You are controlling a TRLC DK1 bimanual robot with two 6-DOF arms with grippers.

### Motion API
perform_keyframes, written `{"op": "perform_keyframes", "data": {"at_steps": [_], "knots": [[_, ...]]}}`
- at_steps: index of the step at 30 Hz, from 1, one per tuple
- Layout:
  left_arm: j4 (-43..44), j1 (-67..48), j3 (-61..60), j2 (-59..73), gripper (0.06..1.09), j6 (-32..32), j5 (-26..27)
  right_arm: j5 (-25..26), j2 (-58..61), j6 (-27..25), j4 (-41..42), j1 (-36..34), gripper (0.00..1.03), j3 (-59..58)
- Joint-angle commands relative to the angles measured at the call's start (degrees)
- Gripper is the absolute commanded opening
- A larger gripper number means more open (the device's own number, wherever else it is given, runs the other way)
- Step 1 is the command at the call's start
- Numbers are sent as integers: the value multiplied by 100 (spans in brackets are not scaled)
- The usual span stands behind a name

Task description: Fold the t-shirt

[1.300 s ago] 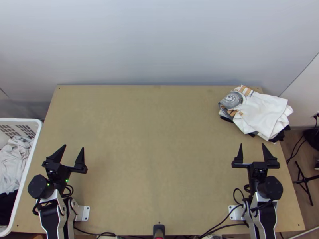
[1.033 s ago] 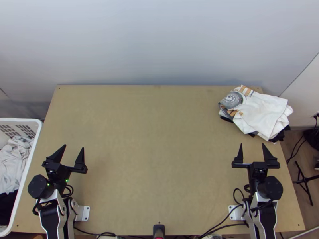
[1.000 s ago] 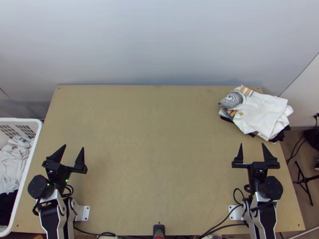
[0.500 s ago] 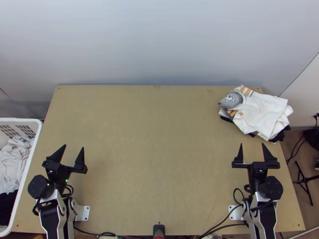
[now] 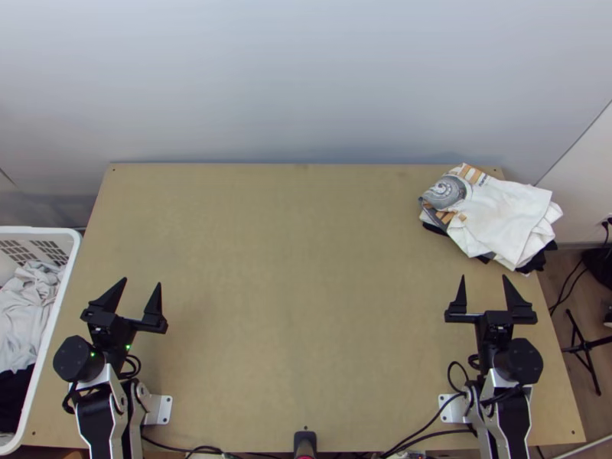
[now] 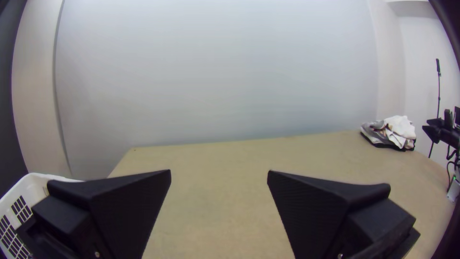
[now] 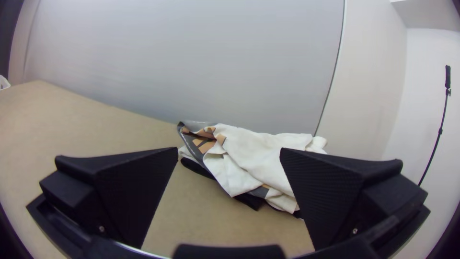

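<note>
Basket left of table, clothes on far right corner

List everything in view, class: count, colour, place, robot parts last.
table: one, light wooden, centre
garment pile: one, white, grey, orange and black, table's far right corner
laundry basket: one, white, left of table
clothes: uncountable, pale and dark, in basket
tripod: one, black, floor at right
wall: one, pale grey, behind table
cables: several, black, near arms
arms: two, silver and black, near corners
left gripper: one, black, open
right gripper: one, black, open
</note>
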Motion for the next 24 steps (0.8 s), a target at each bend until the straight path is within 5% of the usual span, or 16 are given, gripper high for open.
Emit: {"op": "perform_keyframes", "data": {"at_steps": [1, 24], "knots": [[1, 5, 1, 1, 104, -9, 1, 2, 3, 2, 1, 1, 99, 1], [1, -92, 1, -8, 104, -18, 1, -7, 12, 2, 1, 1, 99, 1]]}}
